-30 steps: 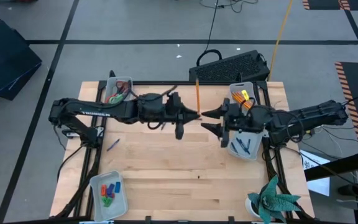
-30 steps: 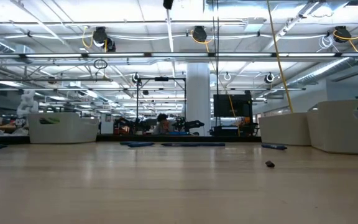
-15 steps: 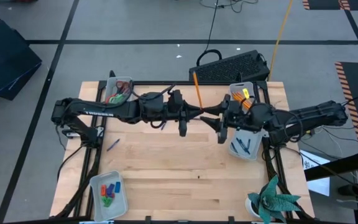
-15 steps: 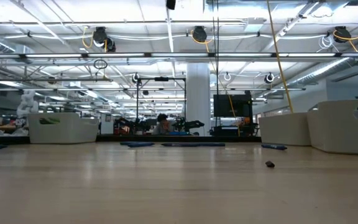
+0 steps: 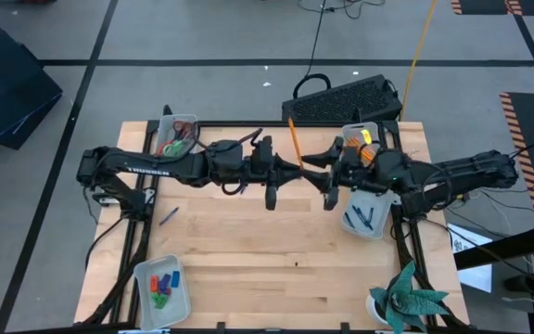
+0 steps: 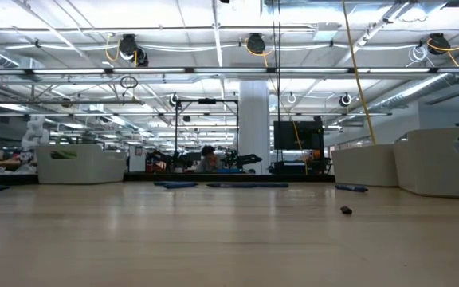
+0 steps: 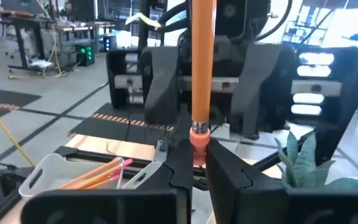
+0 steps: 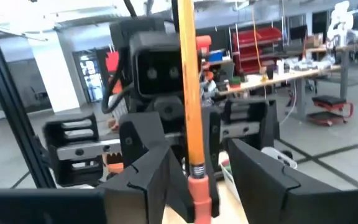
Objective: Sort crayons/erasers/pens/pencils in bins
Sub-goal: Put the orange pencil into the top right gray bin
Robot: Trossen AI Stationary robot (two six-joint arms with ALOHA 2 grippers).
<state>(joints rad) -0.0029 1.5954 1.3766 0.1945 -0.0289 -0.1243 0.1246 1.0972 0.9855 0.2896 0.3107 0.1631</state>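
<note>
Left gripper pinches the eraser end of the long thin orange pencil, which stands upright above mid-table. Right gripper, fingers spread, faces it with the pencil between them, nearer the translucent pencil bin; a handover appears due.

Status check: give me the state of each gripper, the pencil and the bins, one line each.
left gripper: shut on pencil's eraser end.
right gripper: open around pencil, not gripping.
pencil: held above the table.
far-right bin: holds pencils.
near-left bin: holds crayons.
near-right bin: holds pens.
</note>
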